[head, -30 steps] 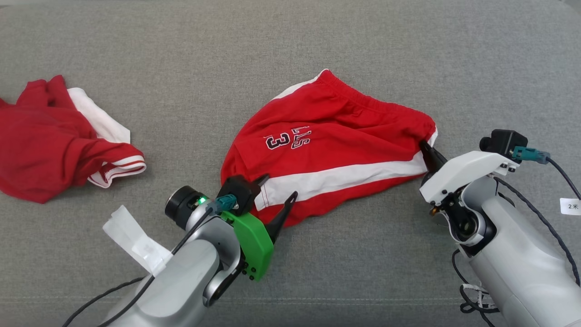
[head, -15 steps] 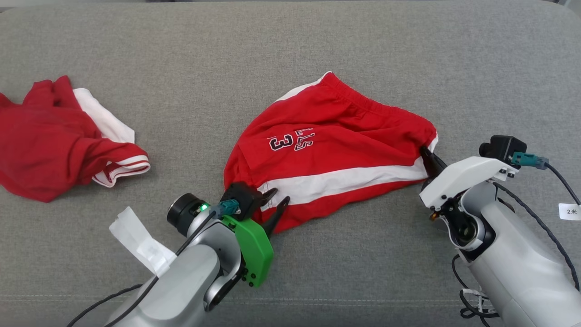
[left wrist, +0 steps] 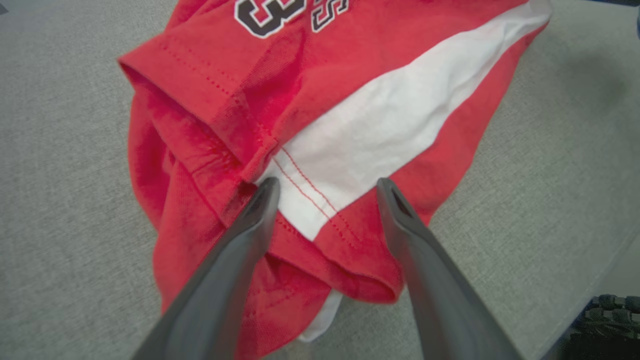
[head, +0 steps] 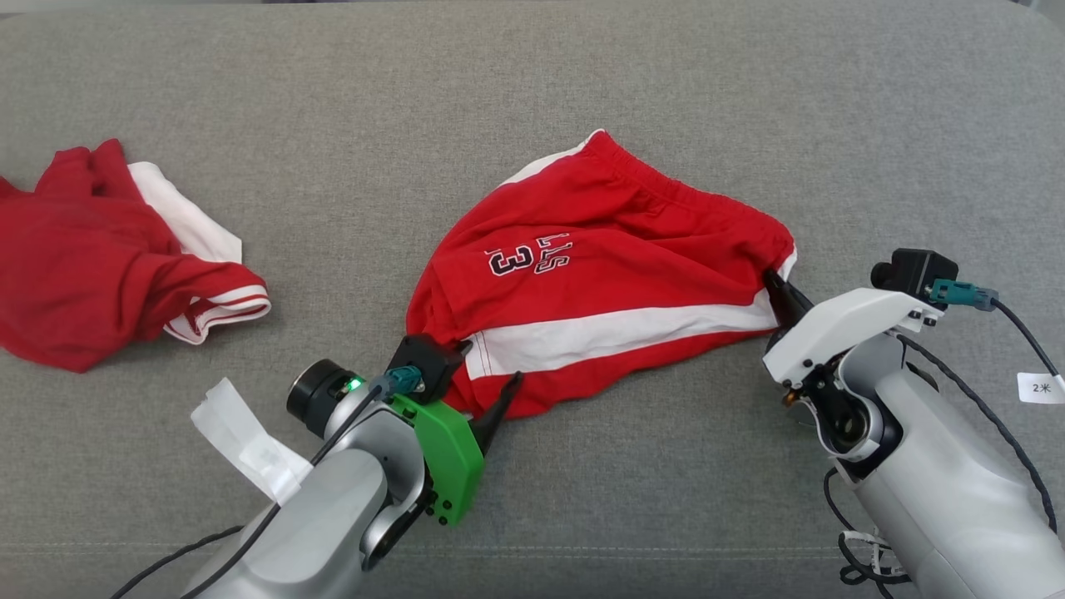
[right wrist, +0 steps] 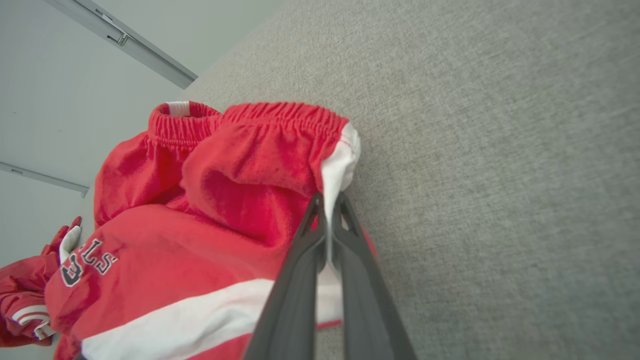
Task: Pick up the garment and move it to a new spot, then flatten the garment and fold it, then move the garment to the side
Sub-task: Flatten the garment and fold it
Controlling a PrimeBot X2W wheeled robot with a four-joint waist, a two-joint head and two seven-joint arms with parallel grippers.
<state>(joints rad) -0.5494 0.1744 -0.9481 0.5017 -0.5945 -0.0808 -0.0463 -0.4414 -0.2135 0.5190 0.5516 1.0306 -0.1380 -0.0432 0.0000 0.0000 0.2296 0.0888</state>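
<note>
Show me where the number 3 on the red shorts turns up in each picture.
Head view: the 3 is near mid-picture, on the left part of the shorts.
Left wrist view: the 3 is at the top edge, cut off by it.
Right wrist view: the 3 is at the far lower left, tilted.
Shared landmark: the white stripe beside the print.

Red shorts (head: pixel 599 274) read "LLS 3"; cable tag (head: pixel 1041 388) "2米".
</note>
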